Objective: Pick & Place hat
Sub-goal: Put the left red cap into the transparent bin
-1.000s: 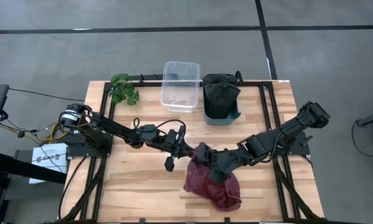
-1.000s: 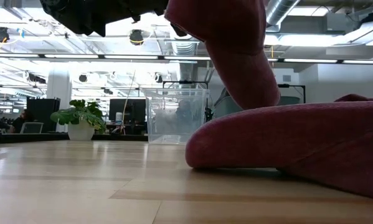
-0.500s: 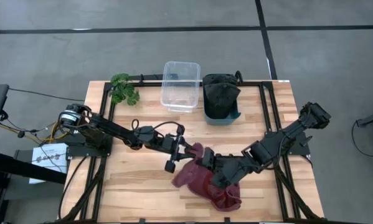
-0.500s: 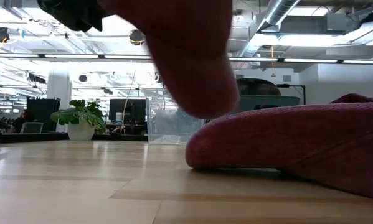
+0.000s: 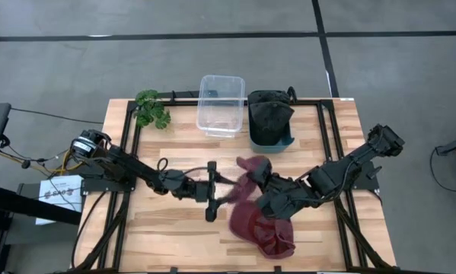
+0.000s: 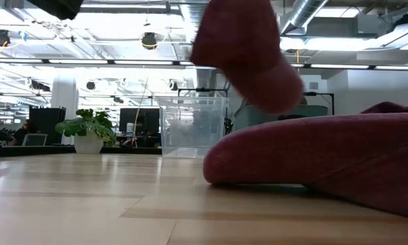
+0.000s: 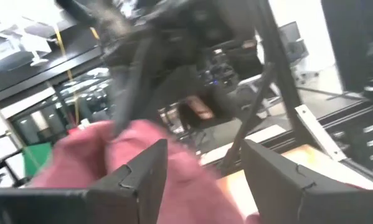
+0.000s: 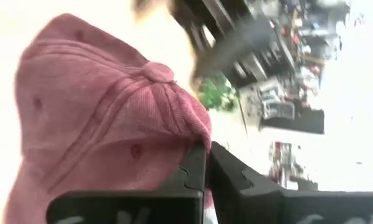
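Since half a second ago, my left gripper (image 5: 212,191) released the hat (image 5: 252,170), fingers spread. My right gripper (image 5: 259,183) pinches its edge, lifting it above a second maroon hat (image 5: 259,228). I read no writing.

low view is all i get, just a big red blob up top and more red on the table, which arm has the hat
Observer: The right gripper has it; in its wrist view the fingers are pinched shut on the hat, a red corduroy cap.
Operator: so what's the red on the table
Observer: From above, a second dark red cap lies on the table, just below the lifted cap.
Operator: and the left arm
Observer: The left gripper is beside the cap, fingers apart in its wrist view, holding nothing.
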`<action>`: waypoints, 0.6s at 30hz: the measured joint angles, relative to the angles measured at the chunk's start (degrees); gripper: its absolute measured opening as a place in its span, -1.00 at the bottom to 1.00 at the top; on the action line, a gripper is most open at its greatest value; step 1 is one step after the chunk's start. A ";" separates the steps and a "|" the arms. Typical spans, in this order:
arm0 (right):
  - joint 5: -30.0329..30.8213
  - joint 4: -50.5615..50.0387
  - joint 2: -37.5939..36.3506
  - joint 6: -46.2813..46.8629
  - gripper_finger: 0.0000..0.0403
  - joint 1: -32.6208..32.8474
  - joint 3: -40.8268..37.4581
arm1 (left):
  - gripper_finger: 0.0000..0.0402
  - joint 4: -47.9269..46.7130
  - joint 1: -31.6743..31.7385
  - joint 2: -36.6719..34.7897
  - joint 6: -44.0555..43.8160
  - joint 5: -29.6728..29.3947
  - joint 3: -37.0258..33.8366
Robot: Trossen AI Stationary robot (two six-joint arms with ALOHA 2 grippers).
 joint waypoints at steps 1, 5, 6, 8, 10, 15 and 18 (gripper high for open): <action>0.69 -0.38 0.01 0.66 -1.00 -0.23 0.36 | -0.01 0.03 -0.47 0.00 0.06 -0.11 0.00; 5.15 -2.60 0.01 3.43 -1.00 -1.11 2.41 | -0.08 0.00 -2.48 0.00 0.07 -3.89 0.00; 6.16 -3.69 0.01 4.27 -1.00 -1.42 3.14 | -0.10 0.00 -3.39 0.00 0.05 -4.87 0.00; 7.10 -5.20 0.01 6.11 -1.00 -2.57 4.55 | -0.15 -0.37 -5.39 0.00 0.07 -6.85 0.00; 7.15 -5.62 0.01 7.84 -1.00 -4.19 5.82 | -0.19 -1.25 -7.55 0.00 0.05 -9.59 0.00; 7.05 -6.13 0.01 10.62 -1.00 -9.14 9.74 | -0.30 -2.51 -13.33 0.00 0.11 -24.36 0.00; 6.57 -6.08 0.01 10.60 -1.00 -13.22 12.27 | -0.33 -2.55 -15.79 -0.09 3.74 -35.50 -0.01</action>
